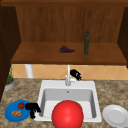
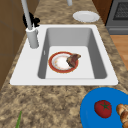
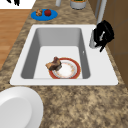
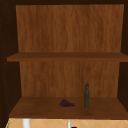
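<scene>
At the left, the left hand [image 1: 32, 108] is hovering with fingers curled downward, holding nothing, in front of the counter, away from the blue plate [image 1: 10, 113] carrying a tomato [image 1: 21, 105] and a piece of bread. Further right, the right hand [image 1: 75, 74] is curling beside the faucet [image 1: 68, 76]; whether it is gripping the faucet, I cannot tell. A white plate [image 1: 115, 115] is lying at the far right.

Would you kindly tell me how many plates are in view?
3: a blue plate left of the sink, a white plate right of it, a red-rimmed plate in the basin.
</scene>
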`<state>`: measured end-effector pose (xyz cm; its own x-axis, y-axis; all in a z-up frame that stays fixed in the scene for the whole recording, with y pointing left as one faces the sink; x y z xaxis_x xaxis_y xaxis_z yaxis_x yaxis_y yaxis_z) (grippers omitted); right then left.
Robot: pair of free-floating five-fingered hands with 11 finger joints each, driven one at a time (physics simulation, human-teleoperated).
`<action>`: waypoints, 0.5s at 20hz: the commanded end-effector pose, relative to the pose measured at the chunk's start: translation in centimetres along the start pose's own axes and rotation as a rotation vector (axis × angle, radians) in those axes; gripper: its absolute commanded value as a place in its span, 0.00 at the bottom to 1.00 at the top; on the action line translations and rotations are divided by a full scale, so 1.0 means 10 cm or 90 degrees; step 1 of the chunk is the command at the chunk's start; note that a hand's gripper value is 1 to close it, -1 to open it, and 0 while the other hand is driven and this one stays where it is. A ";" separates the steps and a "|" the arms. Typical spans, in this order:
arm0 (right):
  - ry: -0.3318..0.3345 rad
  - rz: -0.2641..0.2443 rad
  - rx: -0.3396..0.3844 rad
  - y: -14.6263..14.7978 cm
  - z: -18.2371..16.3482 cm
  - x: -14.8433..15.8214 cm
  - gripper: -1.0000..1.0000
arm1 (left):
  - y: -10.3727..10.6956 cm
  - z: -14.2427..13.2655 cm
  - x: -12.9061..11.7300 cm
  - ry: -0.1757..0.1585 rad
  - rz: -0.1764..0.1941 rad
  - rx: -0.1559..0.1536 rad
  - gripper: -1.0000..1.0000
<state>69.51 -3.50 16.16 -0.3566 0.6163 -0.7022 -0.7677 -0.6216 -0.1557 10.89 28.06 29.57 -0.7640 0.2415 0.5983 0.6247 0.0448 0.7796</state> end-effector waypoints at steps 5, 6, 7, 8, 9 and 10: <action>-0.067 -0.040 -0.026 -0.05 0.00 0.09 1.00 | 0.00 0.00 0.00 0.000 0.000 0.000 0.50; -0.068 -0.040 -0.025 -0.05 0.00 0.09 1.00 | 0.00 0.00 0.00 0.000 0.000 0.000 0.50; -0.068 -0.040 -0.025 -0.05 0.00 0.09 1.00 | 0.00 0.00 0.00 0.000 0.000 0.000 0.50; -0.069 -0.040 -0.025 -0.05 0.00 0.09 1.00 | 0.00 0.00 0.00 0.000 0.000 0.000 0.50; -0.069 -0.041 -0.026 -0.05 0.00 0.09 1.00 | 0.00 0.00 0.00 0.000 0.000 0.000 0.50; -0.069 -0.041 -0.026 -0.05 0.00 0.09 1.00 | 0.00 0.00 0.00 0.000 0.000 0.000 0.50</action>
<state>69.52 -3.55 16.22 -0.3559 0.6220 -0.6974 -0.7683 -0.6196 -0.1605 10.89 28.06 29.57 -0.7640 0.2415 0.5983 0.6247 0.0448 0.7796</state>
